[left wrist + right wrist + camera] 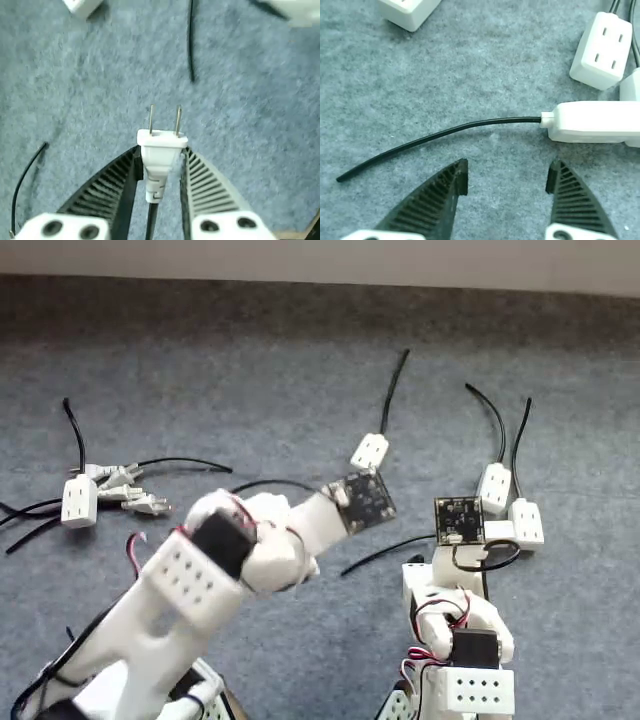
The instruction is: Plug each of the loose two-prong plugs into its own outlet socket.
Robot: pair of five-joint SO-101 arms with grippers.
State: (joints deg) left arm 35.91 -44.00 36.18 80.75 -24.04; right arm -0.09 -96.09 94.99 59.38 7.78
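My left gripper (pixel 161 151) is shut on a white two-prong plug (pixel 161 149), held above the grey carpet with its prongs pointing away from the wrist. A white outlet socket (pixel 370 451) lies just beyond that arm's wrist in the high view. My right gripper (pixel 507 172) stands open over the carpet with nothing between its fingers. In front of it lies a white outlet on its side with a black cord (pixel 435 139), its far end against an outlet (pixel 631 86). A further outlet (pixel 602 43) lies beside it. Loose plugs (pixel 128 490) rest at the far left next to an outlet (pixel 78 500).
Black cords (pixel 392 390) trail from the outlets toward the back of the carpet. Two outlets (pixel 494 487) sit close together at the right, near the right arm's wrist (pixel 458 520). The left arm (pixel 200 580) spans the foreground diagonally.
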